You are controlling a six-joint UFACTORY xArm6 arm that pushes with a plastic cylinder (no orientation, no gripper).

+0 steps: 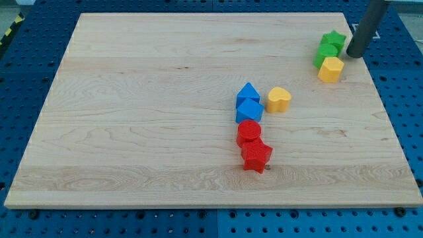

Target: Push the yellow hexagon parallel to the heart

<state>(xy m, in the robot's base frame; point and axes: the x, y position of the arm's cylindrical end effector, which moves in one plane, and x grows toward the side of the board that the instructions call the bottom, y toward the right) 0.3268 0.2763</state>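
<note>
The yellow hexagon [330,69] lies at the view's upper right, touching a green block [326,53] above it. A green star [334,39] sits above that. The yellow heart [279,99] lies near the middle, to the lower left of the hexagon. My tip [353,54] is at the upper right, just right of the green blocks and slightly above and right of the yellow hexagon, a small gap away.
Two blue blocks [248,104] sit left of the heart, one above the other. A red round block [249,132] and a red star [256,156] lie below them. The wooden board [132,119] ends close to the right of my tip.
</note>
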